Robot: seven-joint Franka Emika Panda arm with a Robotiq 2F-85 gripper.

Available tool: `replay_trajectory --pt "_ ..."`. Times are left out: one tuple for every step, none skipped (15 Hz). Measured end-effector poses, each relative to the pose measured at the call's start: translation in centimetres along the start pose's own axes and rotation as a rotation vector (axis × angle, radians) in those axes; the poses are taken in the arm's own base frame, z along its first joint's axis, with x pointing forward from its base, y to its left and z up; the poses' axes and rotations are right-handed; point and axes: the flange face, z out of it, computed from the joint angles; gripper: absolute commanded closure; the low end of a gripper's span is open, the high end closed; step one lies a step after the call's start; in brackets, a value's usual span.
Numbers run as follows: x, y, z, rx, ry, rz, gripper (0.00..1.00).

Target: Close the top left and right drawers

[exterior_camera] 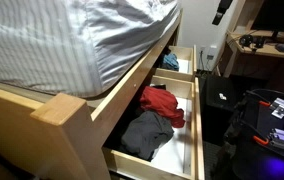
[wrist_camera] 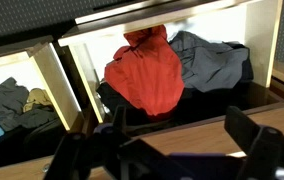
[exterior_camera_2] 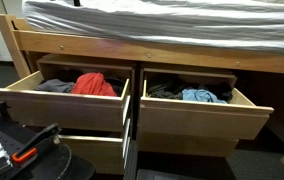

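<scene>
End effector (wrist_camera: 177,128), 2 fingers spread apart, empty

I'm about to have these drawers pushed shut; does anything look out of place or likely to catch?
Nothing looks spilled or damaged. The red garment is heaped loosely to about the rim of its open drawer, so it might snag on the bed frame above when closing.
</scene>
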Motion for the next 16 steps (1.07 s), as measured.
replay_trajectory --pt "0.0 0.0 0.0 0.000 0.000 0.000 0.00" --pt "0.0 0.0 0.0 0.000 0.000 0.000 0.00" --pt "0.0 0.0 0.0 0.000 0.000 0.000 0.00" --pt "0.0 0.0 0.0 0.000 0.000 0.000 0.00" --pt "0.0 0.0 0.0 0.000 0.000 0.000 0.00" --pt "0.0 0.0 0.0 0.000 0.000 0.000 0.00" --pt "0.0 0.0 0.0 0.000 0.000 -0.001 0.00" --pt "0.2 -0.6 -0.7 -0.013 -0.005 0.011 0.00" --pt "0.7 -1.9 -2.6 -0.047 0.007 0.043 0.00" --pt "1.0 -3.4 -4.8 -0.089 0.032 0.079 0.00" --pt "1.0 -5.3 -7.1 -0.132 0.059 0.115 0.00" --pt "0.5 -7.1 -9.2 -0.172 0.084 0.157 0.00" --pt "-0.3 -8.8 -10.9 -0.204 0.100 0.206 0.00" --pt "-1.4 -10.2 -12.0 -0.225 0.098 0.258 0.00" --pt "-2.3 -11.3 -12.7 -0.240 0.096 0.293 0.00" --pt "-2.9 -11.7 -13.2 -0.247 0.101 0.309 0.00"
